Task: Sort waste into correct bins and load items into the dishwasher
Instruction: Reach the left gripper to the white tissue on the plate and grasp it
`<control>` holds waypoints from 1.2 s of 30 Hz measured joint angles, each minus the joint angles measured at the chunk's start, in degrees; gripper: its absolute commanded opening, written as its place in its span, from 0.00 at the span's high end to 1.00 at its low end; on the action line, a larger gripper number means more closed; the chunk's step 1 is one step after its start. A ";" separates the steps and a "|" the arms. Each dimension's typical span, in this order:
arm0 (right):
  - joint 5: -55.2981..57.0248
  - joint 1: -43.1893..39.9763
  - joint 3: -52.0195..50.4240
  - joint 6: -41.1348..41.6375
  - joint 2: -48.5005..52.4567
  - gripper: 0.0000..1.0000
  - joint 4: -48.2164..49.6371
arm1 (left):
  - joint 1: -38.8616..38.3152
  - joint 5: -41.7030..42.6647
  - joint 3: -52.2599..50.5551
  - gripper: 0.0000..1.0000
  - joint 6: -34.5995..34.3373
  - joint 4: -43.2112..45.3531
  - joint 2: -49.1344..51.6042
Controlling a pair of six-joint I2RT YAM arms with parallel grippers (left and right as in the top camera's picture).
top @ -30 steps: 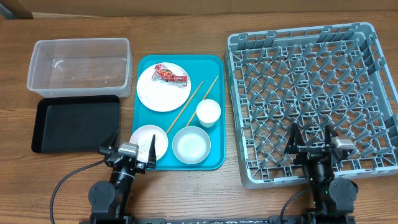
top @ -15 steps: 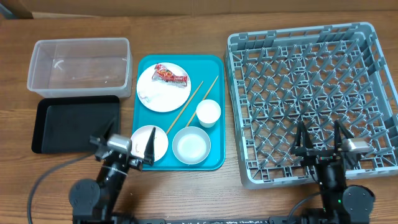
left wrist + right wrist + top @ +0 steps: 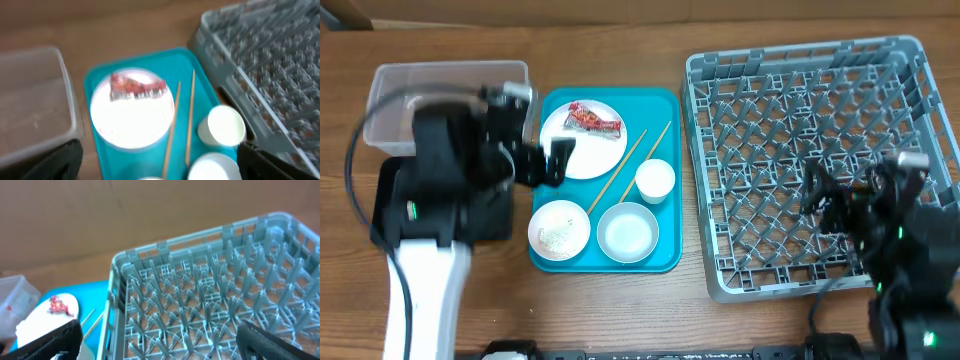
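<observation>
**Both grippers held wide open and empty above the table**

Nearest the front edge, a small plate [image 3: 558,215] scattered with rice grains [image 3: 558,236] and a bowl [image 3: 628,232] are seen side by side on the teal tray [image 3: 665,255]. To their left, the black tray [image 3: 492,222] is largely hidden beneath the left arm. Just beyond, the left gripper [image 3: 544,162] is held over the teal tray's left edge, with its jaws spread fully and nothing gripped between them. Across the table, the right gripper [image 3: 842,200] is poised over the near part of the grey dish rack [image 3: 790,100], likewise spread wide and empty. Farther back, a cup [image 3: 655,180] is set just beside two chopsticks [image 3: 632,165], which are laid diagonally. Behind these, the red wrapper [image 3: 593,118] is found lying on the large plate [image 3: 592,150]. The clear tub [image 3: 450,85] is placed at the far left, beside the teal tray.
</observation>
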 measured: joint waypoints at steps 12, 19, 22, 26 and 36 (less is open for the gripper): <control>-4.55 0.00 3.15 0.00 24.44 0.00 -2.03 | -0.81 -0.17 14.05 0.00 -5.29 -5.81 28.63; -4.98 0.00 3.15 0.00 25.49 0.00 -2.58 | -8.76 -17.00 14.05 0.10 -14.47 -4.76 41.05; -4.98 0.00 3.15 0.02 25.49 0.00 -2.67 | -10.64 -19.87 14.05 0.12 -15.58 -3.39 45.13; -5.01 0.00 3.15 0.00 25.49 0.00 -2.73 | -10.60 -21.75 14.05 0.34 -16.59 -1.77 50.45; -5.01 0.00 3.15 0.02 25.49 0.00 -2.75 | -10.58 -22.69 15.10 0.96 -16.98 -2.91 51.23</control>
